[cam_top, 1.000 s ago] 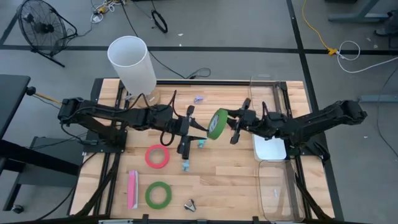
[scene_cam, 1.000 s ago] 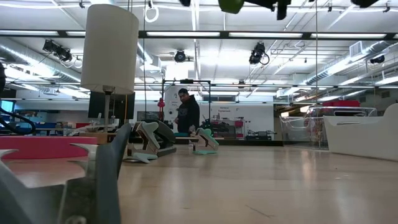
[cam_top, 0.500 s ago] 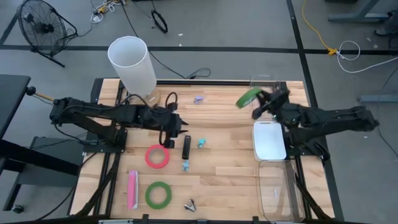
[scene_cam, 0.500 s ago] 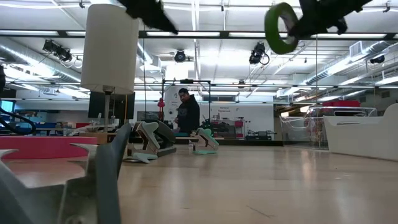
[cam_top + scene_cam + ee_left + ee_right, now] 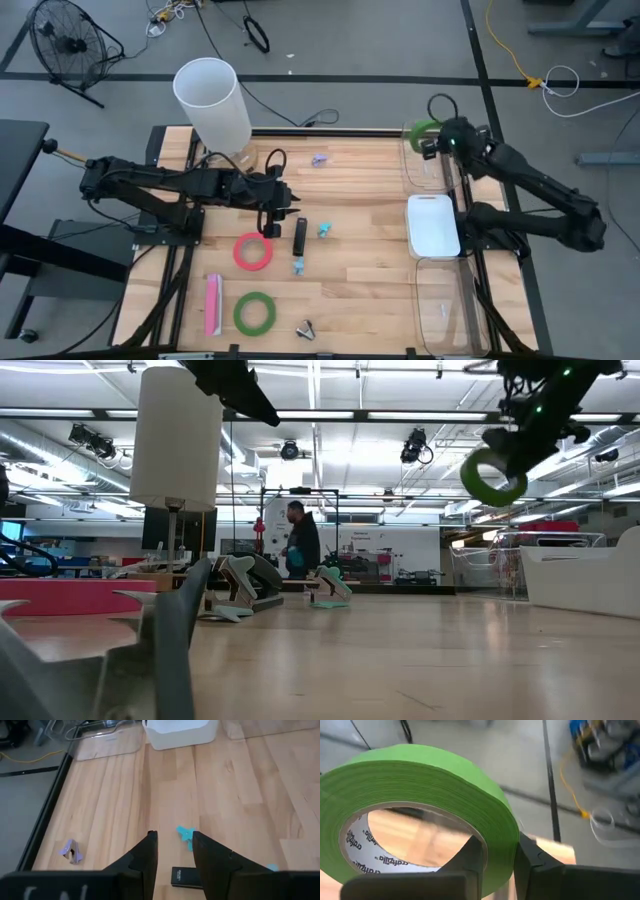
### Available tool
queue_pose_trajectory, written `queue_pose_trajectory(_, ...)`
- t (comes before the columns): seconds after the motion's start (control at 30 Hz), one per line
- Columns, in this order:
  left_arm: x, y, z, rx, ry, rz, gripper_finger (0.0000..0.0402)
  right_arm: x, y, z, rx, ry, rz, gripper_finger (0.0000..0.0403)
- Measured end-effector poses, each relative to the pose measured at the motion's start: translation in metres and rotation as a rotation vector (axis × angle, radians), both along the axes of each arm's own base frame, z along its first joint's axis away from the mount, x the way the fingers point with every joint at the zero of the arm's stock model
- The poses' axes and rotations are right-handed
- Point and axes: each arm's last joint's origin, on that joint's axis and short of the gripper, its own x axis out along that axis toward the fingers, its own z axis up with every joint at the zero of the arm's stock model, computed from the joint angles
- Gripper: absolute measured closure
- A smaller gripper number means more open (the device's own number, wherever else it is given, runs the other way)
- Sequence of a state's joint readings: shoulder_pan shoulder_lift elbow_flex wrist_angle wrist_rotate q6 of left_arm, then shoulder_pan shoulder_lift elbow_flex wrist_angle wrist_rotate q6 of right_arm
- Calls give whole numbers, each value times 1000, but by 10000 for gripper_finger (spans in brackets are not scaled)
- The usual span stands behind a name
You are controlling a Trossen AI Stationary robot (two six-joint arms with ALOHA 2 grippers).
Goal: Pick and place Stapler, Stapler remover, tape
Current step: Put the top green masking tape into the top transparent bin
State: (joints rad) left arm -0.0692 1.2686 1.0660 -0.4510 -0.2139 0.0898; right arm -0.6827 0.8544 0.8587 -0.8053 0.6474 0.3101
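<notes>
- Swinging away from the middle of the desk (image 5: 370,270), the right hand (image 5: 432,139) now hangs over the far right corner, above the clear bin (image 5: 421,160) there; a second ago it was mid-desk, close to the left hand.
- That right hand is clenched on a green tape roll (image 5: 420,790), its fingers pinching the roll's wall through the open centre; from the low camera the roll (image 5: 493,475) hangs high in the air, tilted.
- Meanwhile the left hand (image 5: 279,203) has pulled back toward its own side and hovers empty above the desk, fingers part-way apart, near the black stapler (image 5: 300,237).
- Other tape lies untouched on the desk: a red-pink roll (image 5: 253,251) and a second green roll (image 5: 255,313), well apart from the right arm.
- A small metal piece (image 5: 306,328) near the front edge may be the staple remover; I can't be sure.
- Risk as I judge it: the grip is only on one thin wall, so the roll could swivel or slip during travel.
- Released this high and tilted, it might strike the bin's rim and roll off the desk's far edge.
- A person (image 5: 299,546) stands far back in the room.
</notes>
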Motion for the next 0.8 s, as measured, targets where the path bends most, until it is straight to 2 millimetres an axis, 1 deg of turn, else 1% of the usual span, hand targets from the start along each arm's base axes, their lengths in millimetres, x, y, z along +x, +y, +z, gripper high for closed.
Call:
queue_pose_trajectory(0.07,0,0,0,1,0,2,276,2,-10,-6,69,26,2,352)
queue_pose_trajectory(0.13,0,0,0,2,0,3,276,2,-19,-15,129,93,-24,352)
queue_pose_trajectory(0.23,0,0,0,2,0,3,275,5,-26,-27,157,220,-79,352)
queue_pose_trajectory(0.33,0,0,0,-2,0,5,275,8,-26,-33,199,265,-92,352)
queue_pose_trajectory(0.63,0,0,0,-4,2,7,275,11,-26,-40,267,236,-91,352)
queue_pose_trajectory(0.7,0,0,0,-4,2,7,275,12,-27,-45,281,238,-94,352)
queue_pose_trajectory(0.8,0,0,0,-4,3,7,275,13,-28,-55,311,295,-102,352)
